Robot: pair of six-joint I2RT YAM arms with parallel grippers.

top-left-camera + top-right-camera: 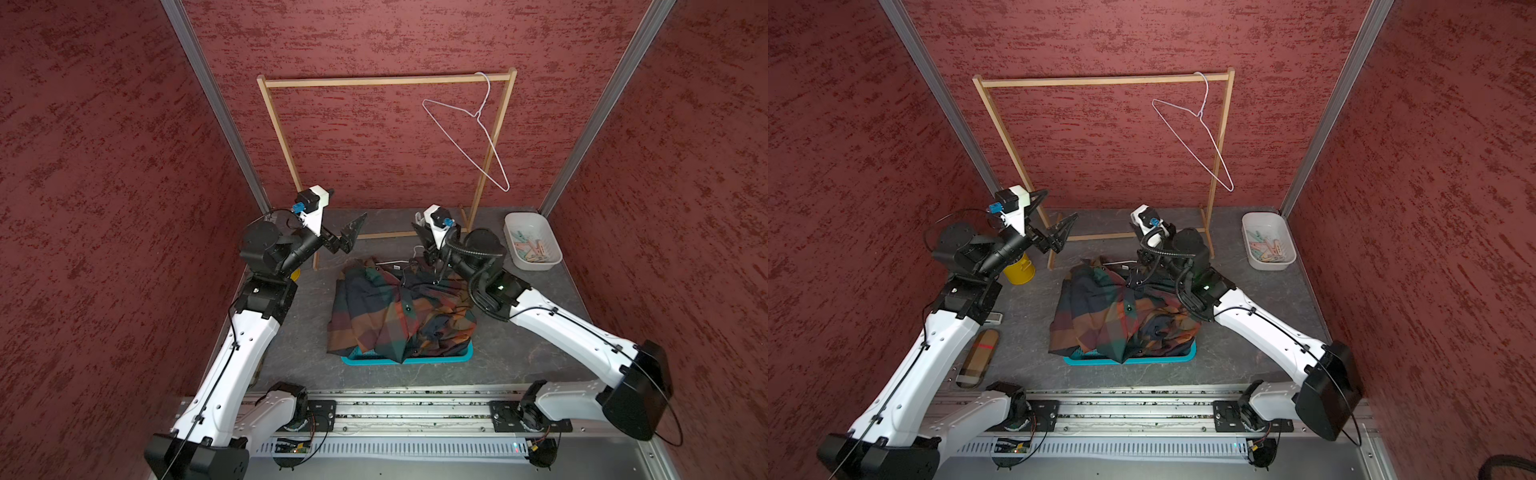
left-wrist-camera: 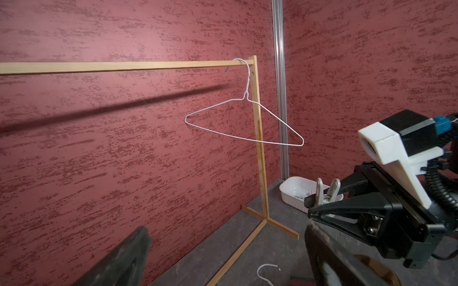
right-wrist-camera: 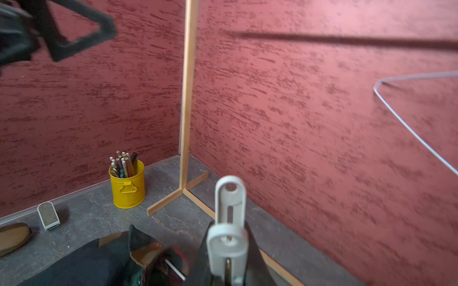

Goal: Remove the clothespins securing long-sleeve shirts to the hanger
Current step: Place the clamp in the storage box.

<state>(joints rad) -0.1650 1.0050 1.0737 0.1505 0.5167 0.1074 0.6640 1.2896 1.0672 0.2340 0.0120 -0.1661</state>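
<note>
Holding a white clothespin (image 3: pixel 229 222) pinched upright in its jaws, your right gripper (image 2: pixel 318 206) hangs above the far edge of the shirts (image 1: pixel 395 316). They lie heaped on a teal basket (image 1: pixel 415 360) at the middle of the dark grey, veined table (image 1: pixel 519 357). Your left gripper (image 1: pixel 355 232) is in the air near the left post of the rack (image 1: pixel 386 81), jaws spread wide and empty. Rough red walls (image 1: pixel 104 166) close in three sides of your workspace, with aluminium posts (image 1: pixel 216 104) in the back corners. The wooden rack stands along the back wall, and a bare wire hanger (image 1: pixel 478 124) dangles tilted from the right end of its rail. In the table's far right corner, a white tub (image 1: pixel 507 232) holds pastel clothespins (image 1: pixel 536 249). A yellow can (image 3: pixel 127 190) of pencils stands by the rack's left foot.
</note>
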